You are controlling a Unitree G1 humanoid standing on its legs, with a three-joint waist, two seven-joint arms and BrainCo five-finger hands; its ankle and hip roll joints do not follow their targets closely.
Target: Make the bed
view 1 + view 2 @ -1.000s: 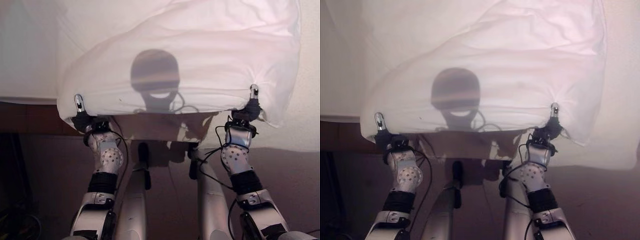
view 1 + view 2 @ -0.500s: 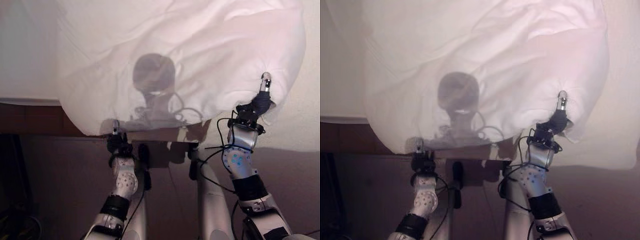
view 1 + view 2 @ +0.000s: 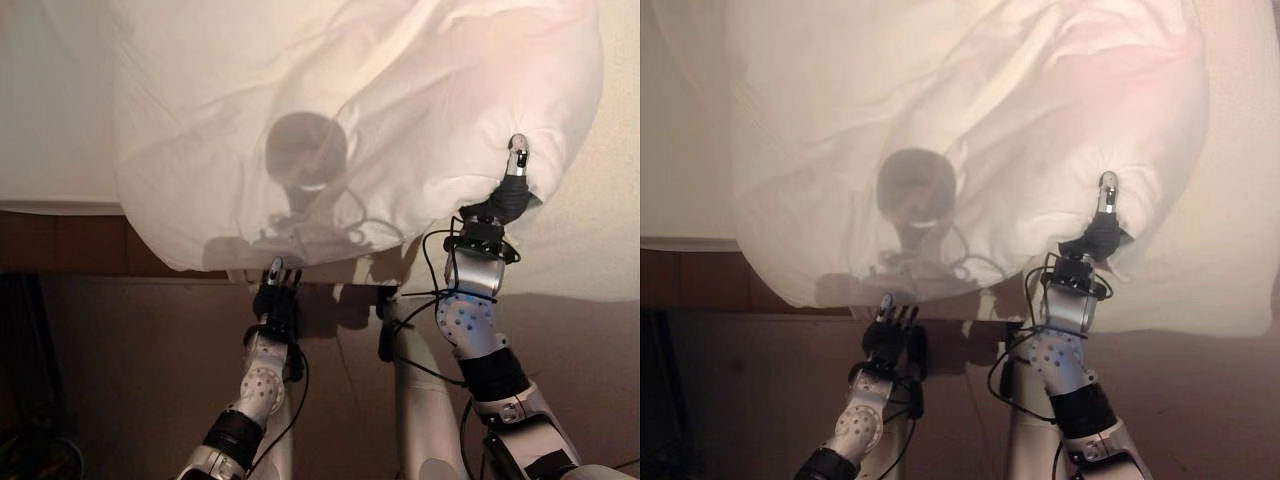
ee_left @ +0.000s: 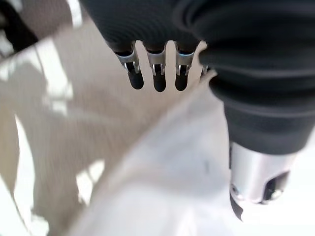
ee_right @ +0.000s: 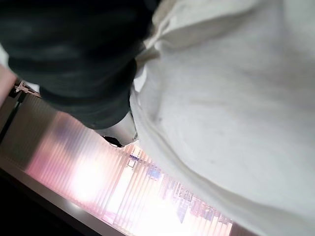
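1. The left hand (image 3: 277, 293), fingers straight and holding nothing, hangs just below the near hem of one white duvet (image 3: 330, 120), apparently free to take a fresh hold.
2. The duvet lies bunched across one bed (image 3: 50, 110), overhanging its near edge.
3. The right hand (image 3: 508, 190) pinches the duvet's right corner, lifted, likely to spread it.

Right hand (image 3: 508, 195) at 3 o'clock has its fingers buried in the puffy white duvet (image 3: 380, 110), which runs off the top edge.
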